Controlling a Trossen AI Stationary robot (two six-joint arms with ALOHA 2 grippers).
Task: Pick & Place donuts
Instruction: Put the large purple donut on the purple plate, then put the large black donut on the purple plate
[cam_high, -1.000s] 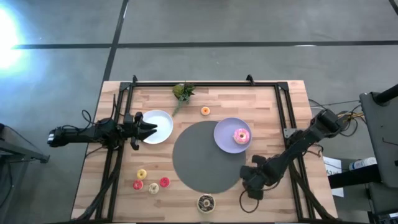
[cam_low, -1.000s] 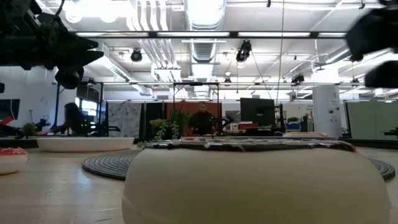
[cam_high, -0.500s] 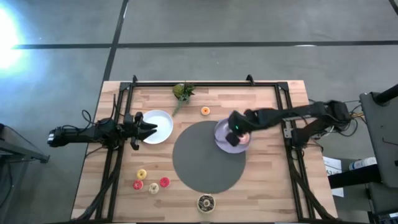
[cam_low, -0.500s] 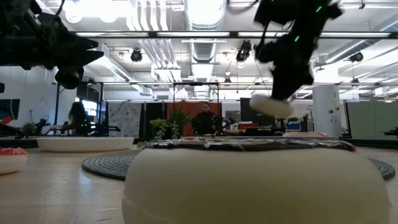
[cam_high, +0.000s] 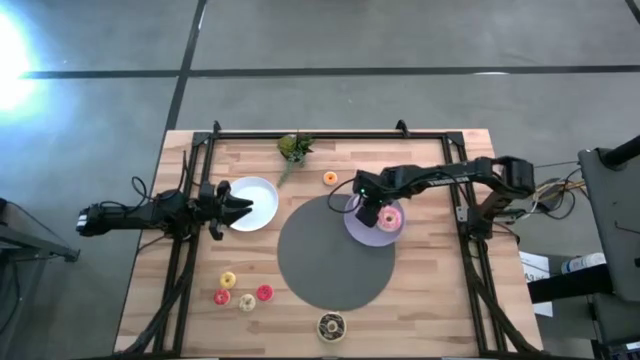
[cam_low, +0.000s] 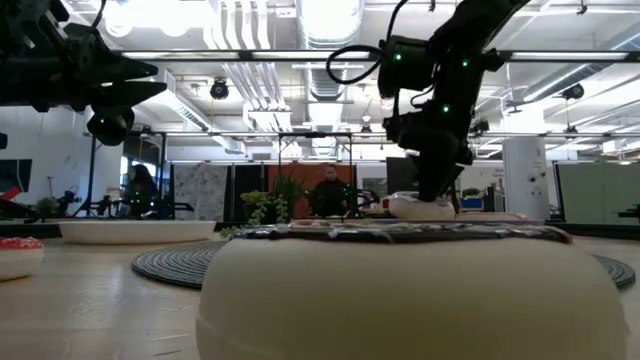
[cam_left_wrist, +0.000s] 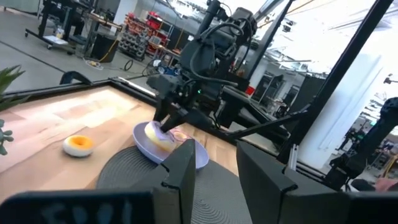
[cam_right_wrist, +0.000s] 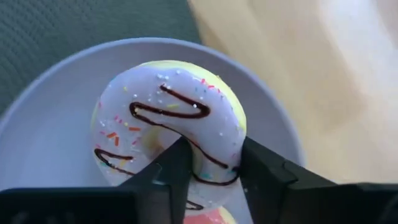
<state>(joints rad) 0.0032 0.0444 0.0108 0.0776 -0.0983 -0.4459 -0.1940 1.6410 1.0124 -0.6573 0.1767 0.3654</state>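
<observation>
My right gripper (cam_high: 368, 212) is opening around a white-iced sprinkled donut (cam_right_wrist: 168, 124) low over the lavender plate (cam_high: 360, 230), right of the table's middle. A pink donut (cam_high: 391, 218) lies flat on that plate. My left gripper (cam_high: 243, 206) is open and empty above the white plate (cam_high: 255, 192) at the left. A dark brown donut (cam_high: 331, 325) lies near the front edge. A tiny orange donut (cam_high: 330, 178) lies toward the far side. Several tiny yellow and red donuts (cam_high: 240, 292) lie at the near left. My right gripper is around the ring wall of the white sprinkled donut (cam_right_wrist: 214, 158) with one finger (cam_right_wrist: 177, 162) in the hole and the other (cam_right_wrist: 258, 168) on the outer rim. The fingers point down from above. The donut is tilted; whether it touches the plate, I cannot tell.
A dark round mat (cam_high: 330, 262) covers the table's middle, partly under the lavender plate. A small green plant (cam_high: 293, 148) stands at the far edge. A black frame rail (cam_high: 330, 135) runs around the tabletop. People sit and stand in the room behind the table (cam_low: 325, 190).
My right gripper has swung from the table's near right up and toward the far side, over the lavender plate. It has then come down with the white sprinkled donut, which now sits low over the plate beside the pink donut.
</observation>
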